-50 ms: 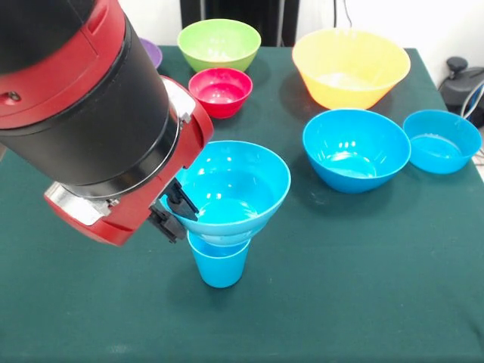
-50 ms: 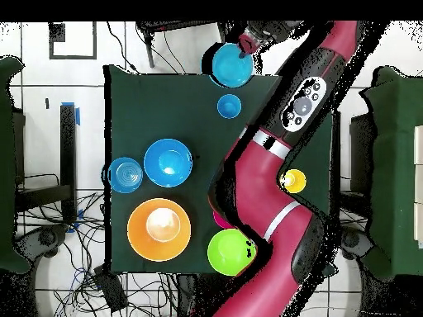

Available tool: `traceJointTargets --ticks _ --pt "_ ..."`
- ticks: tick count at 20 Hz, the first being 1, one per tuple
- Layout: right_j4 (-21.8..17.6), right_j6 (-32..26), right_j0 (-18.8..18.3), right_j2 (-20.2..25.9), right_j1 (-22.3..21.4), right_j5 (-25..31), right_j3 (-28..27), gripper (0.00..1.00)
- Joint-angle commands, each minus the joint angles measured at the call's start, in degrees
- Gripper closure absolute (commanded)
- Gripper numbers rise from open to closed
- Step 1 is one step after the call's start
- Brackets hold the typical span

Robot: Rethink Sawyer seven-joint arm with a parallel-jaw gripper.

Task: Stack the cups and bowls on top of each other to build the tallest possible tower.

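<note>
A blue cup (image 1: 219,266) stands upright near the table's front, and a blue bowl (image 1: 236,187) is held in the air, clear of the cup. My gripper (image 1: 175,213) is at that bowl's left rim, one black finger inside and one outside, shut on the rim. From overhead, the gripper (image 2: 246,41) meets the same bowl (image 2: 231,64), with the cup (image 2: 229,106) showing just below it. A yellow cup (image 2: 292,180) sits beside the arm. Loose bowls: green (image 1: 219,44), red (image 1: 221,91), yellow-orange (image 1: 350,66), blue (image 1: 355,149), smaller blue (image 1: 441,141). A purple bowl (image 1: 152,53) is mostly hidden behind the arm.
The big red and black arm (image 1: 91,113) covers the table's left part in the front view. The green cloth-covered table (image 1: 363,287) has open room at the front and right front. A black device (image 1: 458,76) sits off the table's right edge.
</note>
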Motion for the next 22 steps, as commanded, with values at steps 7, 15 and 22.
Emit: traceJointTargets --ticks 7,15,22 --pt "-1.58 -14.18 0.1 -7.93 1.85 -1.85 -4.58 1.0" --pt "-1.05 -14.09 -0.06 -8.67 2.12 -2.78 -4.29 1.0" --pt "-1.14 -14.03 -0.19 -9.35 2.05 -3.48 -3.94 1.0"
